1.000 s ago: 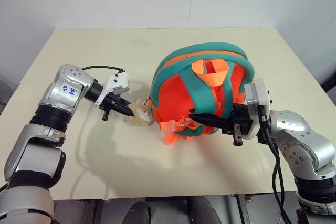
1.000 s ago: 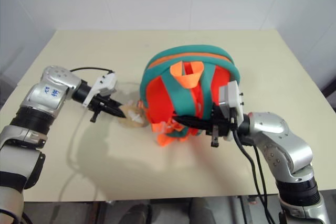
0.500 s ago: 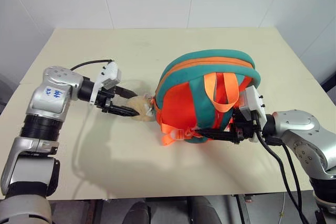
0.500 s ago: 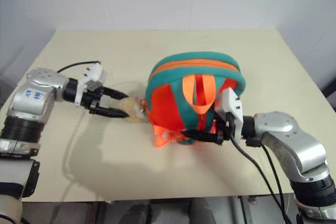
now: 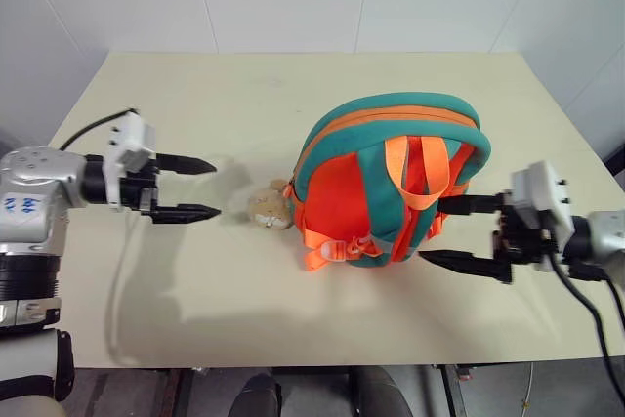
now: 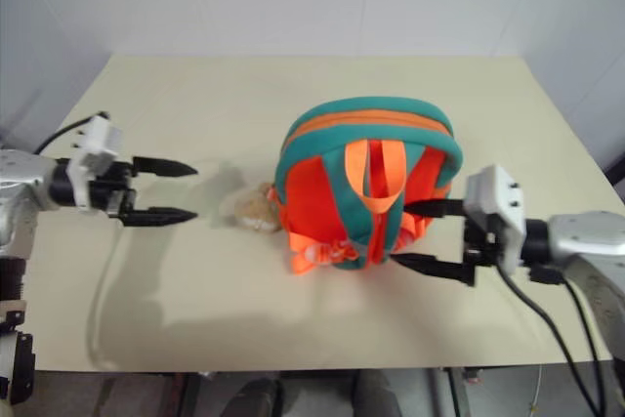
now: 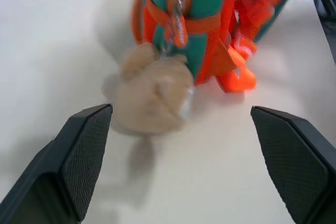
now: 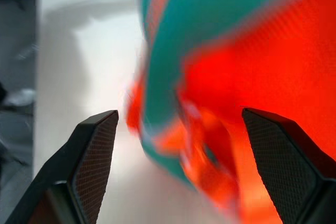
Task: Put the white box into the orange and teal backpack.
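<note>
Orange and teal backpack (image 5: 391, 183) stands upright at the center of the beige surface (image 5: 244, 104), strap side facing me, teal band arching over the top, orange straps (image 5: 422, 168) hanging down the front and a bunch of orange webbing (image 5: 327, 249) at its lower left corner. Zipper line along the top looks closed. White box: can't see it anywhere, so I can't tell where it sits.

Tan plush toy (image 5: 266, 207) lies on the surface just left of the backpack's base, touching or tethered to it; in my left wrist view the plush toy (image 7: 152, 95) sits against the teal side of the pack, between my fingertips but further out.

My left gripper (image 5: 200, 188) is at mid-left of the frame, fingers spread wide, released, holding nothing, tips pointing right toward the plush toy with a clear gap to it. Left fingers (image 7: 84, 145) are well apart in the wrist view too.

My right gripper (image 5: 452, 231) is at right-center, fingers also spread wide and empty, pointing left at the backpack's lower right side; upper fingertip is just beside or grazing the pack, can't tell which. Right fingers (image 8: 94, 150) frame blurred teal and orange fabric close ahead.
</note>
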Controlling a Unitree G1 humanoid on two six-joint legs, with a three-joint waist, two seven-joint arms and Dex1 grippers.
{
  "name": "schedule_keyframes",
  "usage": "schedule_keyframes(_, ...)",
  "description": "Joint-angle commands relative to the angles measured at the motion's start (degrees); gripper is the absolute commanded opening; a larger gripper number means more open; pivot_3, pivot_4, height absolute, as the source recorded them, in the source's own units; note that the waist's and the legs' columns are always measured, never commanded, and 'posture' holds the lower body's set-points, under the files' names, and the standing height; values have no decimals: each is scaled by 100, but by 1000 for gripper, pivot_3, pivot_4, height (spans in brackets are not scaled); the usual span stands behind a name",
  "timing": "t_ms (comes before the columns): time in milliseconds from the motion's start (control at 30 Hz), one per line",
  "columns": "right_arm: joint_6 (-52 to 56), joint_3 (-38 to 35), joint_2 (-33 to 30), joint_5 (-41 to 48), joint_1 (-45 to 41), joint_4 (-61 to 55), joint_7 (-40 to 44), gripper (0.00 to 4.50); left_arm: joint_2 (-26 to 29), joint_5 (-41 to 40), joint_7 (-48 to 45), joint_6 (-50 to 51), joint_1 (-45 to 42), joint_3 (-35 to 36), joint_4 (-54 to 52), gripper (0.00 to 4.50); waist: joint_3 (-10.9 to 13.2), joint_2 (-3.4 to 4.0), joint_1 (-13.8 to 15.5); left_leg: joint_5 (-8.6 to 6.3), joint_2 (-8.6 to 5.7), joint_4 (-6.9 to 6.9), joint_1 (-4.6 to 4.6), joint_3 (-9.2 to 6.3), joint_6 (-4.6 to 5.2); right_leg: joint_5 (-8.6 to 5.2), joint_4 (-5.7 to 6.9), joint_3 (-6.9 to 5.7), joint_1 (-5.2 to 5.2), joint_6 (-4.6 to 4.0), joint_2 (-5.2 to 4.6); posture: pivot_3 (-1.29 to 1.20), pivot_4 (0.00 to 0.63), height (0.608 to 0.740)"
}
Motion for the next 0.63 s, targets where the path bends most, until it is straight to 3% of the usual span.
schedule_keyframes(33, -528, -645, -212, -375, 336, 450, 313, 4489, -28, -489, -80, -216, 162, 555, 61, 4500, 0, 0, 11, 0, 0, 1, 6, 0, 0, 0, 0, 0, 6, 0, 0, 0, 150, 740)
schedule_keyframes(267, -1294, -1053, -188, -732, 145, 1836, 334, 4489, -7, -848, -352, -700, 547, 1130, 475, 4500, 1, 0, -48, 0, 4, 2, 62, -1, 1, 4, -31, -2, 63, -4, 3, 0, 150, 740)
schedule_keyframes(400, -1268, -1207, 232, -367, -29, 1702, 31, 4489, 93, -914, -431, -808, 723, 1321, 726, 4500, 2, 2, -69, 0, 10, -4, 84, 2, 0, 4, -26, 2, 75, -5, 6, 0, 150, 740)
schedule_keyframes(633, -1303, -1129, 407, -310, 58, 1475, -98, 4489, 107, -983, -437, -864, 743, 1328, 795, 4500, 4, 5, -36, -1, 11, -7, 84, 2, -1, 3, -28, 0, 75, -7, 4, 0, 150, 740)
